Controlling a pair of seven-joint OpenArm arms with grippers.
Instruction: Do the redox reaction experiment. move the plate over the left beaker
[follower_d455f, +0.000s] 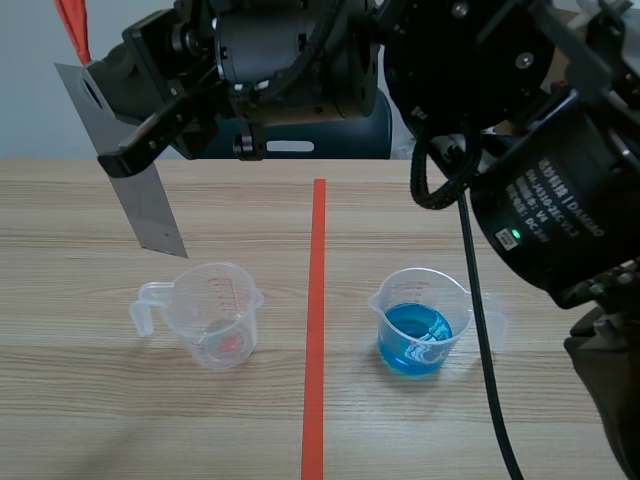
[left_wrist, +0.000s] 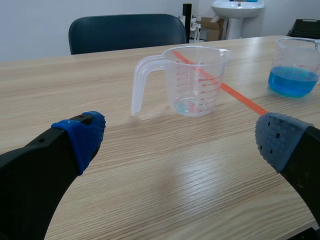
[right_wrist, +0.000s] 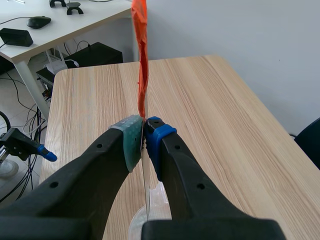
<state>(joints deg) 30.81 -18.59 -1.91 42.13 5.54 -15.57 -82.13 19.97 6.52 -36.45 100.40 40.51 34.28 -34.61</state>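
A thin grey metal plate (follower_d455f: 150, 200) with an orange strip at its top hangs upright in my right gripper (follower_d455f: 125, 155), which is shut on it after reaching across from the right. The plate's lower corner sits just above and to the left of the clear left beaker (follower_d455f: 215, 315), which has a faint reddish trace at its bottom. In the right wrist view the plate (right_wrist: 145, 175) shows edge-on between the pads of the right gripper (right_wrist: 145, 142). The right beaker (follower_d455f: 418, 325) holds blue liquid. My left gripper (left_wrist: 180, 140) stands open low over the table, with the left beaker (left_wrist: 192, 80) ahead of it.
A red tape line (follower_d455f: 316, 330) runs down the table between the beakers. The blue-filled beaker (left_wrist: 297, 67) stands beyond that line in the left wrist view. A dark chair (left_wrist: 127, 32) stands behind the table. A black cable (follower_d455f: 480, 330) hangs beside the right beaker.
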